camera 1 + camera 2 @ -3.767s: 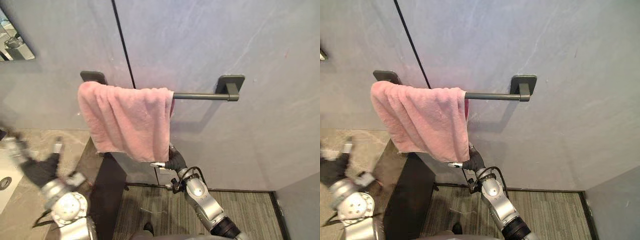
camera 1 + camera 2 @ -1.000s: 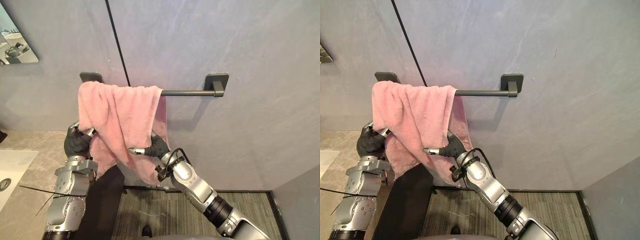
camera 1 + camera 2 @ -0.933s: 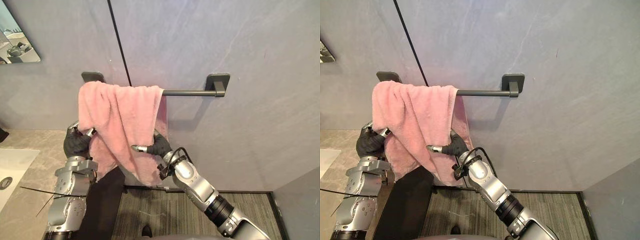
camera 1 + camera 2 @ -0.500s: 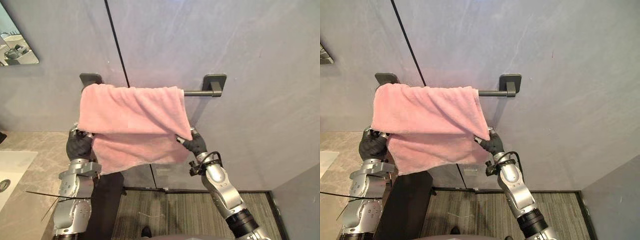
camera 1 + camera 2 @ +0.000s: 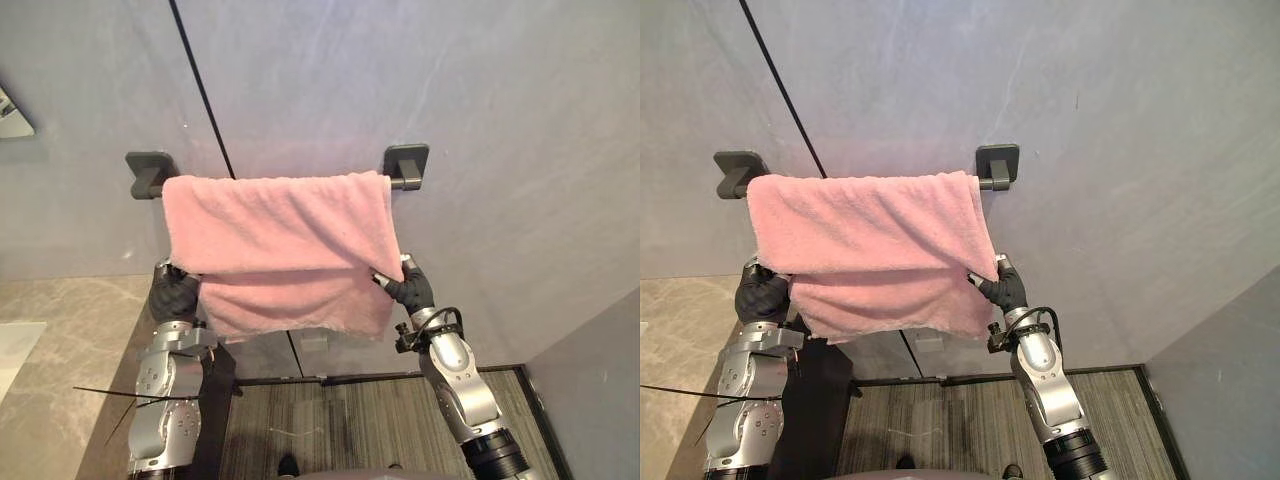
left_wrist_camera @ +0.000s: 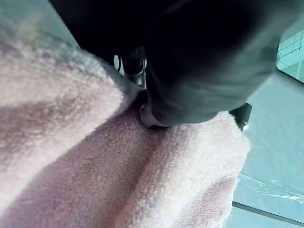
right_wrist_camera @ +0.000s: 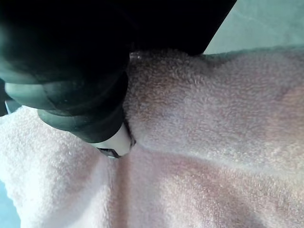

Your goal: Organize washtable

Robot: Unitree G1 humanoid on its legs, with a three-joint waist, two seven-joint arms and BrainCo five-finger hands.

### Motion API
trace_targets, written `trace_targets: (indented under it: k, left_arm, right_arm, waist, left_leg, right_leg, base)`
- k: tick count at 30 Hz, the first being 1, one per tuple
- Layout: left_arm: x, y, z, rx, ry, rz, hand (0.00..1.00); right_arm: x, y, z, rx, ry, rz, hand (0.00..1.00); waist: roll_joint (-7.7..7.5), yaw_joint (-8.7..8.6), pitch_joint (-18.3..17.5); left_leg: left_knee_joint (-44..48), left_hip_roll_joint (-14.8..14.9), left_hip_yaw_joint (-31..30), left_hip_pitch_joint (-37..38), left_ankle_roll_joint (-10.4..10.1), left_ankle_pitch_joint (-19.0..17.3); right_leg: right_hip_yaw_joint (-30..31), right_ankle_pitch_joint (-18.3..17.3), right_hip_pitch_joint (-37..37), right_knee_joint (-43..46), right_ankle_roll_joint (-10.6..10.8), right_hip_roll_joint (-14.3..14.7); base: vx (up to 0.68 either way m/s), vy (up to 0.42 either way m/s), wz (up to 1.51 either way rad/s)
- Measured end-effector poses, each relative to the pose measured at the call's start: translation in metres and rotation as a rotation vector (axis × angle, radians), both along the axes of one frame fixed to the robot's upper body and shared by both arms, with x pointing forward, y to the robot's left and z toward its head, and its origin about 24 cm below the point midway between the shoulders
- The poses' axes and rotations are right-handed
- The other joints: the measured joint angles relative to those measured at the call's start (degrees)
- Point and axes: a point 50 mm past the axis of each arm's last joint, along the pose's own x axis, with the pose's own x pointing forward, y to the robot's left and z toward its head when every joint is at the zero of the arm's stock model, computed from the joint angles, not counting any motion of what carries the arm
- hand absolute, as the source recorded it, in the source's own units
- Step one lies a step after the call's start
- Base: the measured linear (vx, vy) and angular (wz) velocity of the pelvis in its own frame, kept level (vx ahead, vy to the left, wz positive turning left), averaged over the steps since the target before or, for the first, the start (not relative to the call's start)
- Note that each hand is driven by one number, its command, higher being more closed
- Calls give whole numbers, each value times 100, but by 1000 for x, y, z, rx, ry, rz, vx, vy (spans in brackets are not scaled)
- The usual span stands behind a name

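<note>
Ok, pink towel (image 5: 280, 235) is draped over the dark towel bar, spread across nearly the full span between the left bracket (image 5: 148, 172) and the right bracket (image 5: 405, 165); the bar itself is almost entirely covered. It hangs in two layers: the front layer ends higher, and the back layer drops lower with a slightly uneven bottom edge. Right robot hand (image 5: 408, 290) sits at the lower right corner of the front layer, clamped on it, with the corner pinched between thumb and fingers; the right wrist view shows terry cloth bunched into a crease right at the dark cover. Left robot hand (image 5: 172, 295) is at the towel's lower left, with its dark cover butted against the cloth and the rest tucked behind the hanging edge. It is closed on the towel; the left wrist view shows the cover pressed into a fold and not much more. Both arms come up from below, one at each end of the towel. Bar is mounted on a grey wall (image 5: 480, 100) with a thin dark vertical seam (image 5: 200, 90) running down behind the towel's left part. Marble counter (image 5: 50, 360) is at lower left, below the left arm. Grey striped floor (image 5: 340, 430) is at the bottom, between the arms.
</note>
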Motion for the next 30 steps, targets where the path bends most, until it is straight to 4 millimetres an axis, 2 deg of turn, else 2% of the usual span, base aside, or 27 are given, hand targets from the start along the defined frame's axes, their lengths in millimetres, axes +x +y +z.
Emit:
trace_targets:
  k: [4, 5, 11, 13, 17, 19, 21, 24, 28, 30]
  left_arm:
    - [0, -1, -3, -5, 11, 20, 100]
    - [0, 0, -4, 11, 21, 34, 0]
    - [-4, 11, -16, 25, 80, 83, 0]
    - [-12, 12, -28, 31, 134, 93, 0]
    - [-23, 9, -47, -3, 213, 102, 0]
    - [-34, 6, -68, -17, 306, 101, 0]
    - [-41, 3, -76, -29, 347, 102, 0]
    - [-53, -6, -96, -50, 428, 65, 0]
    - [-77, -37, -138, -84, 628, -80, 0]
    - [-92, -53, -156, -81, 720, -178, 0]
  right_arm:
    - [-1, -2, -4, -6, 17, 7, 0]
    - [-1, -2, -6, -8, 24, 7, 0]
    - [-9, -10, -27, -16, 110, -21, 0]
    - [-18, -14, -44, -23, 184, -28, 0]
    - [-34, -17, -59, -22, 252, -18, 0]
    - [-45, -14, -74, -25, 316, 7, 0]
    - [-52, -13, -82, -28, 356, 25, 0]
    - [-68, -11, -99, -30, 443, 60, 0]
    - [-92, -6, -128, -57, 591, 129, 0]
    - [-103, -3, -134, -59, 633, 175, 0]
  waist:
    - [0, -2, 43]
    - [-1, -3, 42]
    - [-2, 2, 41]
    - [-6, -2, 39]
    - [-5, -1, 39]
    - [-11, -3, 36]
    - [-16, -11, 33]
    - [-23, -6, 28]
    - [-49, -4, 17]
    - [-58, -3, 16]
  left_leg:
    - [0, 3, 13, 1, -4, -3]
    - [0, 4, 16, 0, -4, -3]
    - [0, 1, -4, -1, -4, -3]
    - [-1, 0, -6, 0, -4, -3]
    - [-1, 2, -5, 1, -4, -3]
    - [-1, 6, 13, -1, -4, -3]
    - [-1, 4, 22, -2, -5, -4]
    - [-1, 4, 28, -1, -5, -4]
    - [0, -3, 15, 4, -17, -33]
    - [0, -6, 15, 18, -21, -50]
  right_leg:
    - [16, 2, -25, -1, 6, 3]
    - [16, 6, -29, -1, 0, 3]
    - [9, 18, -10, -2, -18, 2]
    - [9, 17, -8, -5, -16, 0]
    - [11, 1, -14, -8, 8, 1]
    - [25, -2, -63, -8, 14, 3]
    - [33, -2, -71, -8, 14, 1]
    - [57, -1, -74, -8, 15, 1]
    - [64, 16, -35, -58, 21, -1]
    - [70, 29, 27, -106, 32, 1]
  base:
    - [12, -3, -5]
    - [0, 0, 0]
    - [4, 0, 2]
    - [0, 0, 0]
    - [0, 0, 0]
    - [-27, -2, -5]
    - [-1, 0, -3]
    - [0, 0, 0]
    - [0, 0, 0]
    - [0, 0, 0]
